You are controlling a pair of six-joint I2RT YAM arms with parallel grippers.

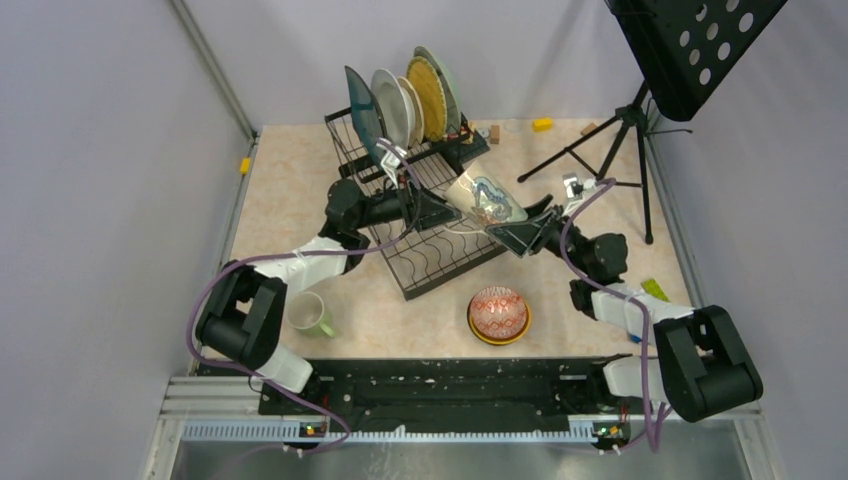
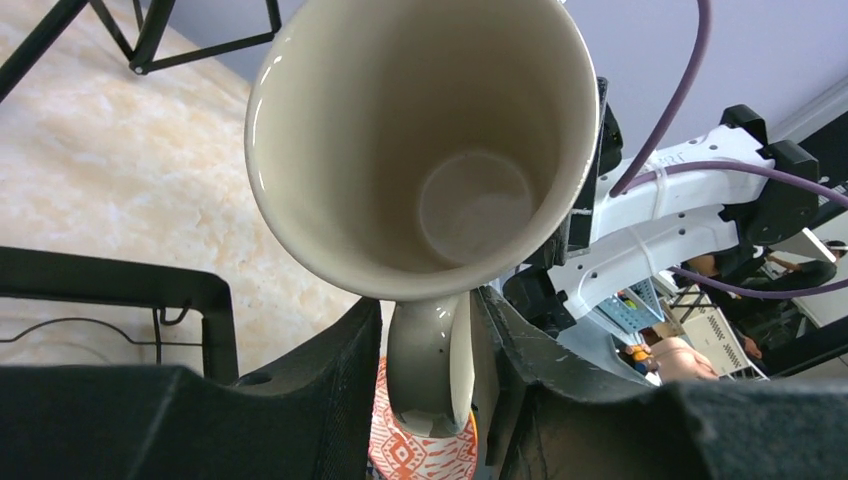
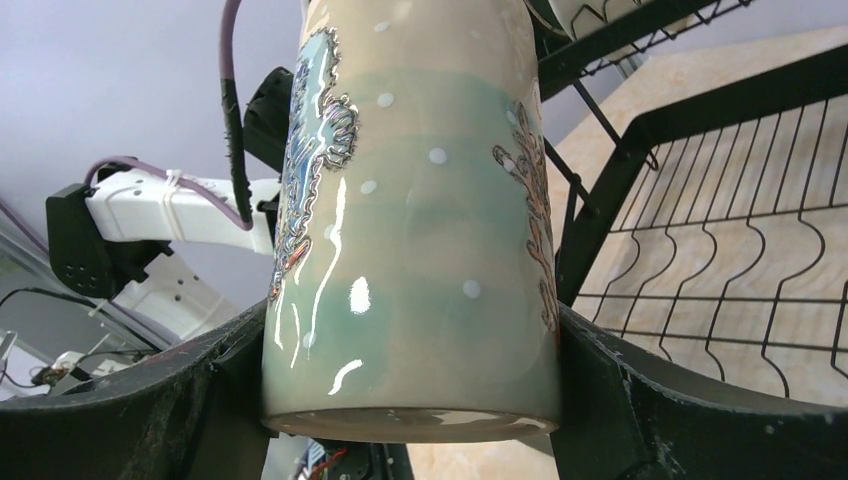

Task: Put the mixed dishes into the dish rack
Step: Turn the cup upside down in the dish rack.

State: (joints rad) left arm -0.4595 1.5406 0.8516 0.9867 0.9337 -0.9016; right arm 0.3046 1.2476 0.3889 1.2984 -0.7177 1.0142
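Your right pincer (image 3: 410, 335) is clamped on the cream mug (image 1: 487, 200). In the right wrist view both fingers press against the sides of the mug near its base.

The mug hangs in the air, tipped well over, above the right side of the rack (image 1: 440, 262) and its lower tray. Its base points toward your right arm and its mouth toward your left.

Your left pincer (image 2: 427, 325) meets the mug from the other side. The handle sits between its two fingers, which stand narrow and close on either side of it. You cannot tell from these views whether they press on the handle or only flank it. The left wrist camera looks straight into the mug's bare inside.

Five plates (image 1: 405, 98) stand on edge in the raised back section of the rack. The wavy dividers of the tray beneath the mug hold nothing that shows.

On the table (image 1: 290, 190), a red-patterned bowl (image 1: 497, 310) sits nested in a yellow bowl (image 1: 503, 337), in front of the rack and near your right arm. A green mug (image 1: 310, 315) rests on the table beside your left arm, well apart from the rack.

A black music stand (image 1: 690, 45) rises at the back right.
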